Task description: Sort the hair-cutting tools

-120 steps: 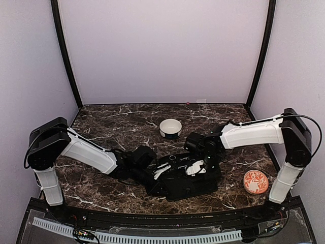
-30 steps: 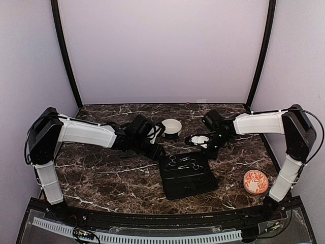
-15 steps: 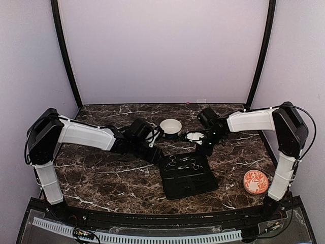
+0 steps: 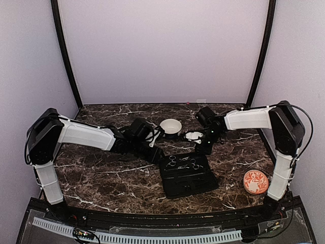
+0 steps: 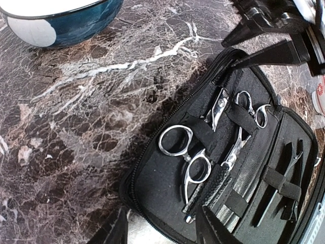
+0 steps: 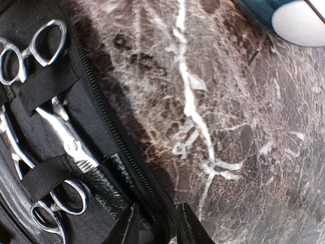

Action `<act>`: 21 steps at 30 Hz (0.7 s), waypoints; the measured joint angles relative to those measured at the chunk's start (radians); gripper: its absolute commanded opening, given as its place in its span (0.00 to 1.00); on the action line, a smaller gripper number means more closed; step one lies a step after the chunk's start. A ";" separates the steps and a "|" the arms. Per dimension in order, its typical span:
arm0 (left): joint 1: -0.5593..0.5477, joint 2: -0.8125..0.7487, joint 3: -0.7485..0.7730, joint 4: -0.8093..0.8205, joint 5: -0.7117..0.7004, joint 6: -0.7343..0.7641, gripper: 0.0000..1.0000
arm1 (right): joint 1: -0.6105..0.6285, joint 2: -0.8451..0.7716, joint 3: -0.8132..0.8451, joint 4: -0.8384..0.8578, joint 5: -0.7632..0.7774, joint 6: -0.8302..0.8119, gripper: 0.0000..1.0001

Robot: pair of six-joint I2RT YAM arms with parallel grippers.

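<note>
The hair-cutting tools sit strapped inside an open black case. Silver ring-handled scissors lie beside a second pair, with thin black stick-like tools to their right. The right wrist view shows scissors under elastic straps. My left gripper is at the case's far left corner, open, its fingers straddling the zip edge. My right gripper is at the far right corner, its jaws slightly parted on either side of the zip rim.
A white bowl with a dark blue outside stands just beyond the case, between the two grippers. An orange patterned dish sits at the near right. Bare marble lies left of the case.
Four seconds ago both arms were low over the case; now they sit at its far corners. In the last second the right wrist shifted slightly back and its jaws widened. The left arm barely moved in that second.
</note>
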State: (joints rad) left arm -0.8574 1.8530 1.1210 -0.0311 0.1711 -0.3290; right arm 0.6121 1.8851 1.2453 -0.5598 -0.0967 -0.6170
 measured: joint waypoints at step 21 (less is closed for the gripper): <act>0.000 0.000 0.000 0.008 0.032 0.009 0.47 | -0.032 0.148 0.213 -0.228 -0.075 -0.021 0.11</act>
State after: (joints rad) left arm -0.8574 1.8534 1.1206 -0.0231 0.2031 -0.3199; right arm 0.5797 2.0327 1.4586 -0.7876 -0.1719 -0.6376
